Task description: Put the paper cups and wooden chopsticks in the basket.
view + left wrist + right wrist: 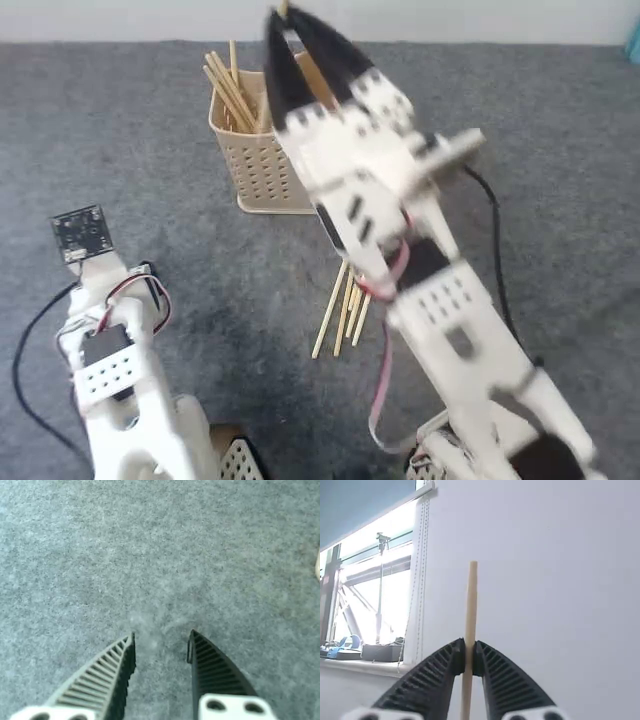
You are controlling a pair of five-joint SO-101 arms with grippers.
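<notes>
A beige perforated basket (258, 170) stands at the back of the grey mat with several wooden chopsticks (228, 88) leaning in it. More chopsticks (343, 308) lie loose on the mat beside the right arm. My right gripper (288, 22) is raised over the basket, shut on one wooden chopstick (470, 605) that stands upright between its fingers (492, 667). My left gripper (161, 640) is open low over bare grey mat at the front left, with nothing between its fingers.
The grey mat (150, 120) covers the table up to a pale wall at the back. A dark cable (495, 250) trails to the right of the right arm. A pale rim (317, 565) shows at the edge of the left wrist view.
</notes>
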